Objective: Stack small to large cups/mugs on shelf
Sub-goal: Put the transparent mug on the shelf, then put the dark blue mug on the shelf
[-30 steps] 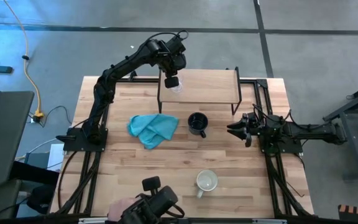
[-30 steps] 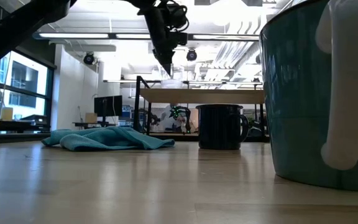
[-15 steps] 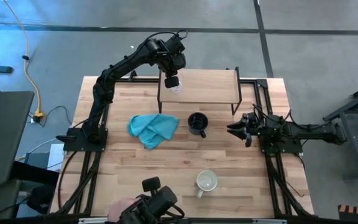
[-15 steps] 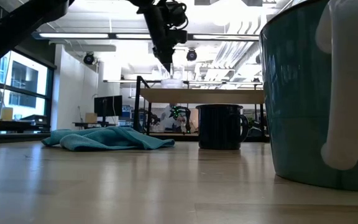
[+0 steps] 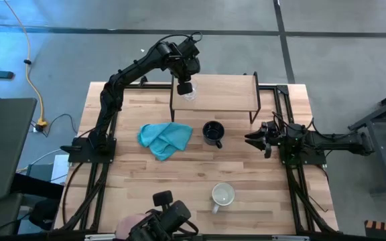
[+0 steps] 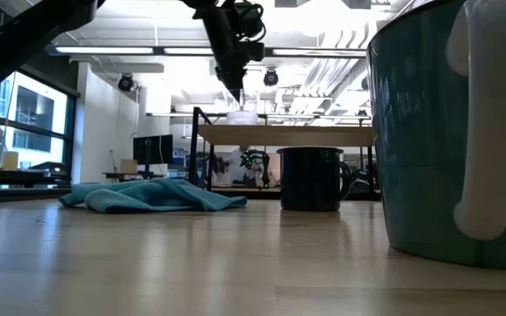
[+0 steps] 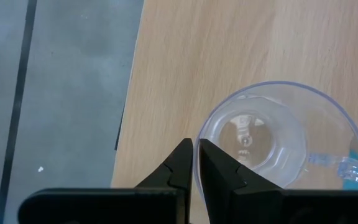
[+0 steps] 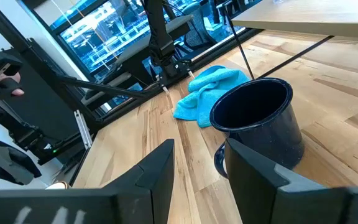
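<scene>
Almost nothing has shifted in the last second: the left gripper (image 5: 185, 88) remains at the shelf's (image 5: 226, 93) left end, at 11 o'clock on the table (image 5: 139, 177), fingers (image 7: 219, 176) pinched on the rim of the clear glass cup (image 7: 278, 140), which sits on the shelf board. A blue cloth (image 5: 164, 138) lies at 9 o'clock. The black mug (image 5: 212, 133) stands near centre, the pale mug (image 5: 222, 195) at 6 o'clock. At 3 o'clock, the right gripper (image 5: 257, 138) waits, jaws parted, facing the black mug.

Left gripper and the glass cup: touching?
Touching. The left wrist view shows the left gripper pinching the glass cup at its rim, fingers either side of the wall.
</scene>
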Controlling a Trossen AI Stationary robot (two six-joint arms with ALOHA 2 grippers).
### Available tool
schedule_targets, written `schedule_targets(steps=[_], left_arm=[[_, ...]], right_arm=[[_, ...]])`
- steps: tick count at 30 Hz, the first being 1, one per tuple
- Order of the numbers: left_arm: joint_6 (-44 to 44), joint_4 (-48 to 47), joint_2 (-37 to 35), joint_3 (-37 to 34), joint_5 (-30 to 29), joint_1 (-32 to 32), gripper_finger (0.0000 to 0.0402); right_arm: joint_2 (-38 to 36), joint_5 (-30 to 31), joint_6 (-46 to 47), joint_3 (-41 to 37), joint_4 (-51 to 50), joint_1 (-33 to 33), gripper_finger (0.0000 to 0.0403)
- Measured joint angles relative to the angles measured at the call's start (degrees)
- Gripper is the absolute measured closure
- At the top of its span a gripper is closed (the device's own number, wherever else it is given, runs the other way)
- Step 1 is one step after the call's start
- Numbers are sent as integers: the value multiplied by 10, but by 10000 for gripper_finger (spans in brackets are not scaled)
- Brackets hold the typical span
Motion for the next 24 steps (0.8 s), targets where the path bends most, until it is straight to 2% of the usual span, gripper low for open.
schedule_targets(steps=[9,18,24], left_arm=[[4,-11,-1,0,0,0,379],[5,-10,-1,0,-12,0,297],[-3,-9,-1,1,-11,0,267]], right_arm=[[0,0,0,0,0,0,269],[0,0,0,0,0,0,269],[0,0,0,0,0,0,269]])
